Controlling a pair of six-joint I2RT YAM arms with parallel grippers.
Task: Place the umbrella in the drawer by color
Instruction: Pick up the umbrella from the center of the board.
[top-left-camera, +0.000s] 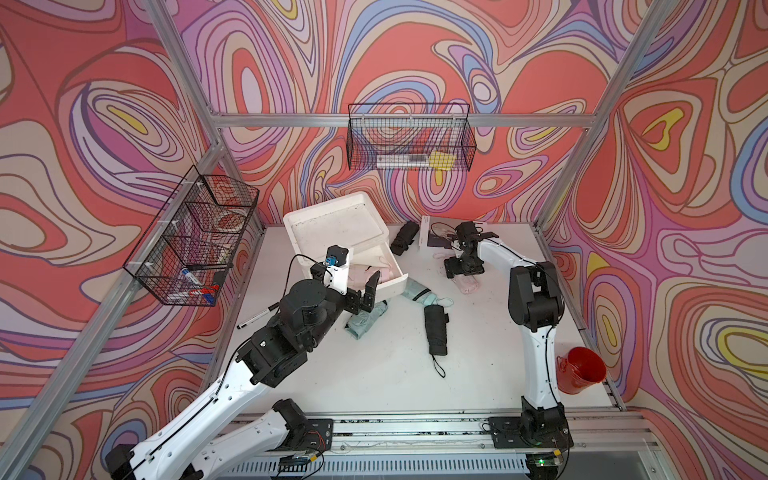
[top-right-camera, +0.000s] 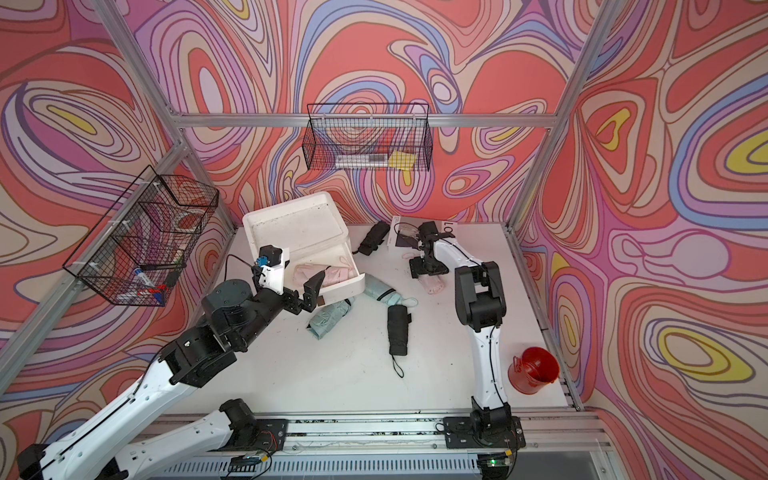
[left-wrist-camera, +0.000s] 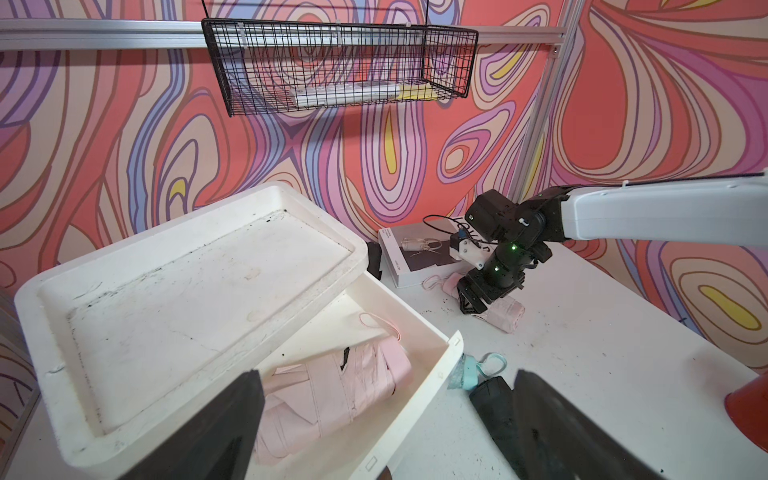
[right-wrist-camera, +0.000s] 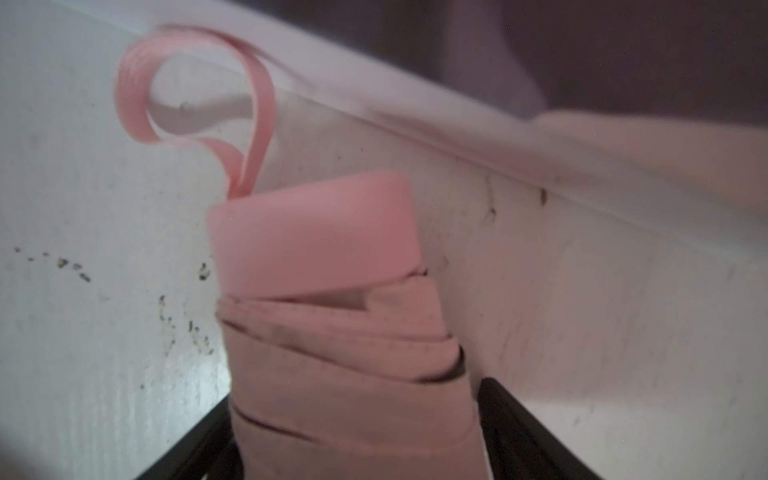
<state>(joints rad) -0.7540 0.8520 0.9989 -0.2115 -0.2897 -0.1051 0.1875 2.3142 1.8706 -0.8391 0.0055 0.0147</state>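
Pink umbrella lies flat, handle toward the nearby book; right gripper straddles it (grip unclear). Left gripper gapes empty at the open drawer.

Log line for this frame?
left gripper open over drawer front | stowed pink umbrella inside | right gripper straddles loose pink umbrella, grip unclear

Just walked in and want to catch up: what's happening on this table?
A robot is sorting folded umbrellas. Its left tool hangs open at the pulled-out drawer, where one pink umbrella already lies. The right tool straddles a second pink umbrella on the table by the book; a grip isn't clear. A black umbrella and mint ones lie outside.
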